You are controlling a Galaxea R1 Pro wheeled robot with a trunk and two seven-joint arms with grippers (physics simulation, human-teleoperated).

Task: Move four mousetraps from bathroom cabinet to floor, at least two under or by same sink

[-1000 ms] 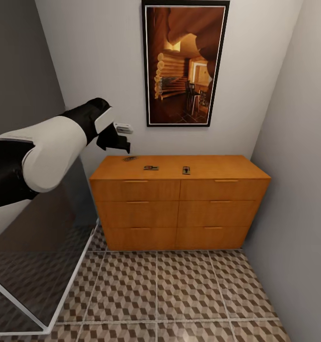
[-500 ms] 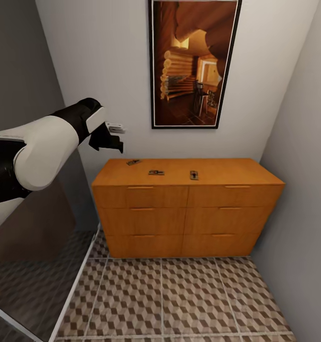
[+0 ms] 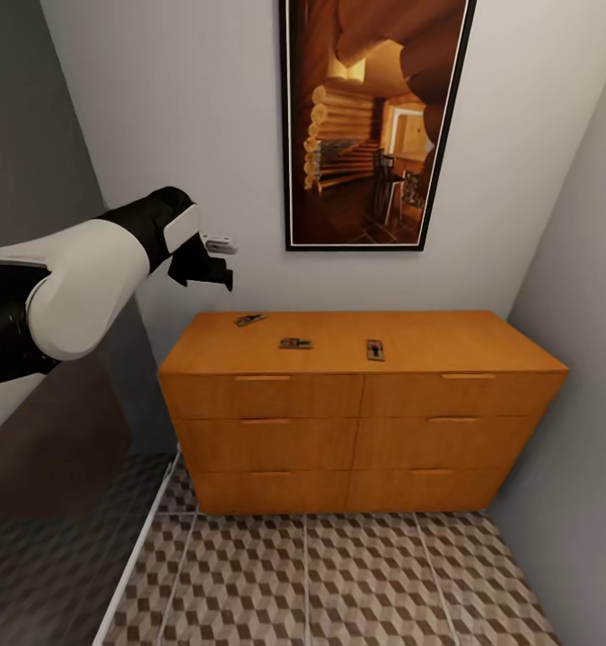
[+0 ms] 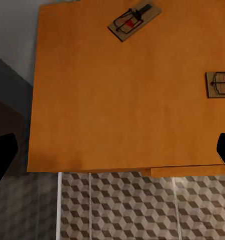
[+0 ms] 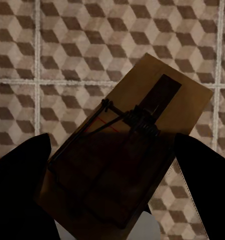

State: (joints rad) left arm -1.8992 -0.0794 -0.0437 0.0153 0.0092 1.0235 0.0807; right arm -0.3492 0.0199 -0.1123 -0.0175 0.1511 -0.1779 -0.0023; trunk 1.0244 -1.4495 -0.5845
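Note:
Three mousetraps lie on top of the orange-brown cabinet (image 3: 356, 422): one at the back left (image 3: 249, 319), one in the middle (image 3: 294, 343), one to its right (image 3: 374, 350). My left gripper (image 3: 211, 267) hangs open above the cabinet's left end, apart from them. The left wrist view looks down between its spread fingers (image 4: 3, 152) at two mousetraps (image 4: 134, 20) (image 4: 220, 84). My right gripper (image 5: 112, 187) is shut on a fourth mousetrap (image 5: 142, 125), held above the cube-patterned bathroom floor (image 5: 82, 45). The sink is out of view.
A large framed picture (image 3: 374, 117) hangs on the wall behind the cabinet. A grey wall (image 3: 581, 314) closes the right side. A white-edged shower screen (image 3: 141, 538) with darker tiles stands at the left. Patterned floor (image 3: 338, 583) lies before the cabinet.
The whole view has shifted with the camera: the cabinet now looks larger and sits lower in the picture. The left arm keeps much the same raised pose.

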